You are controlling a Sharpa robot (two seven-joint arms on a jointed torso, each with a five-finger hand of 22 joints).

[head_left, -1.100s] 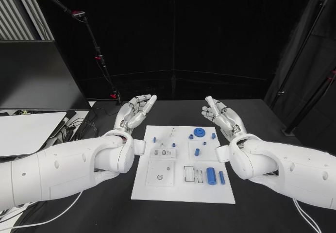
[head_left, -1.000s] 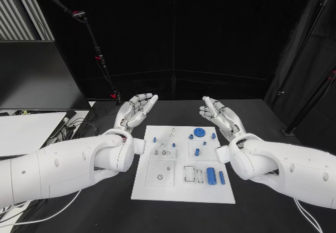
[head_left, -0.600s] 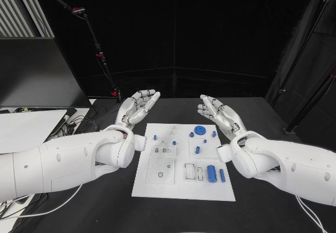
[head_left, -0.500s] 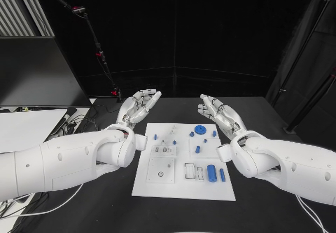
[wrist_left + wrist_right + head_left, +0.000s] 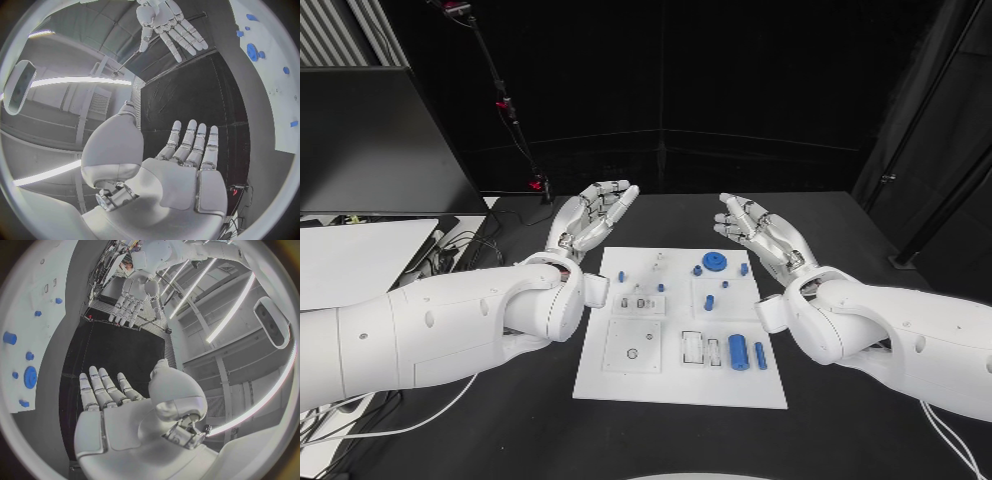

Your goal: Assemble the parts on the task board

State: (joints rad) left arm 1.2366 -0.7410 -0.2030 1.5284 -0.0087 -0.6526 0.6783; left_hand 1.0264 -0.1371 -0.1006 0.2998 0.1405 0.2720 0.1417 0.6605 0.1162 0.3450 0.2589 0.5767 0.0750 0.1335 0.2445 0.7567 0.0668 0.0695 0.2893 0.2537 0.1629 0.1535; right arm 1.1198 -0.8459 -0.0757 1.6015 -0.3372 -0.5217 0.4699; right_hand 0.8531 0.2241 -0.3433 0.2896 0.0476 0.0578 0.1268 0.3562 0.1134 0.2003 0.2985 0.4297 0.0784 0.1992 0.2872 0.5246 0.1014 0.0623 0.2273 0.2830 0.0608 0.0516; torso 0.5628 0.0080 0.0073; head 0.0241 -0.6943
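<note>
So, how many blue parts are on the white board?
9 blue parts. Far end: a disc, small pieces left, right and nearer of it, two further left. Mid-board: a peg. Near right: thick cylinder, thin rod. Others may be hidden.

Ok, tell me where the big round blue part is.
In the head view the big round blue part sits at the far end of the task board, toward the right hand, with smaller blue pieces nearby.

No text, label, brand, number or sign can be read anywhere
</note>
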